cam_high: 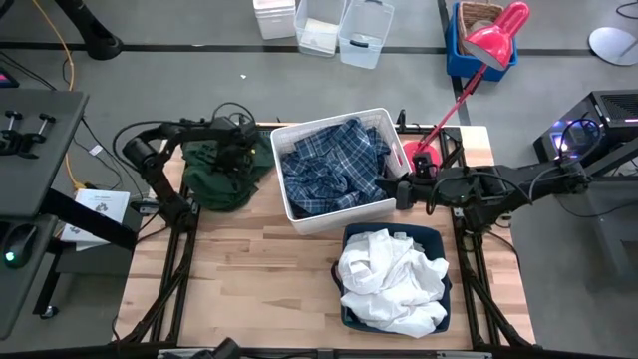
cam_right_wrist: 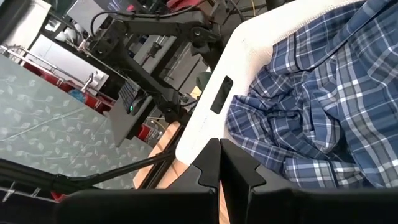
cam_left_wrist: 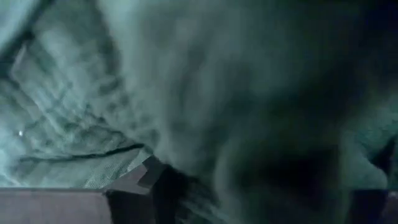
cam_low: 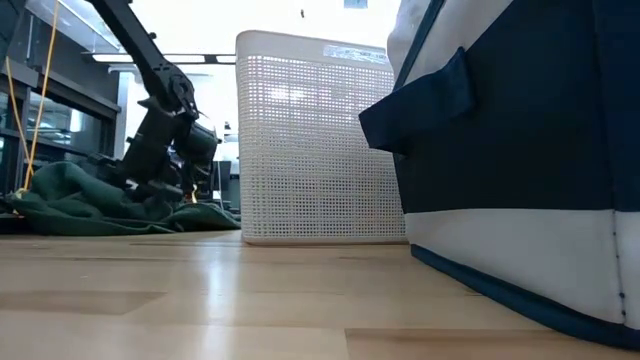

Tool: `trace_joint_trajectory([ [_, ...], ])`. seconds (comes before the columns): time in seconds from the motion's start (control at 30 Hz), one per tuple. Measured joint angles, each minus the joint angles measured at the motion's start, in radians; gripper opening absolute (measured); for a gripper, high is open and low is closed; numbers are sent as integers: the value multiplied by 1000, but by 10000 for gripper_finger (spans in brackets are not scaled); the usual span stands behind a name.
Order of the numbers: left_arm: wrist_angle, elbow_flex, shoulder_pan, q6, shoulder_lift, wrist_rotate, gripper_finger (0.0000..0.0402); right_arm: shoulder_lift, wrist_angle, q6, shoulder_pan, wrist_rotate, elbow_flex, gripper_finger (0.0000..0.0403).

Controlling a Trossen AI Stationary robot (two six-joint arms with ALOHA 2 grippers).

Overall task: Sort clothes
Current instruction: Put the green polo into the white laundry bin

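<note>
White plastic bin (cam_high: 384, 204) sits center-back on wood table (cam_high: 249, 279); navy fabric bin (cam_high: 439, 239) just beside it at 5 o'clock. Off table: blue crate (cam_high: 461, 52) w/ wicker basket (cam_high: 498, 38) at 1 o'clock, clear tubs (cam_high: 344, 28) at 12, computer mouse (cam_high: 20, 242) at 9.
</note>
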Motion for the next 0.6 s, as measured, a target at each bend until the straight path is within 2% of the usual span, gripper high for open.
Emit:
trace_joint_trajectory([
  [0.13,9,-2,-55,25,52,-85,172,0,0,17,0,0,0,0],
  [0.23,29,-3,-71,135,57,-62,157,0,1,20,0,0,0,0],
  [0.3,29,-1,-78,143,60,-52,120,0,1,20,0,1,0,0],
  [0.4,26,-2,-84,152,54,-18,31,0,1,20,0,16,0,0],
  [0.5,28,-4,-87,163,14,-1,18,0,2,19,0,25,0,0],
  [0.6,17,-3,-83,189,-79,45,8,0,1,17,0,25,0,0],
])
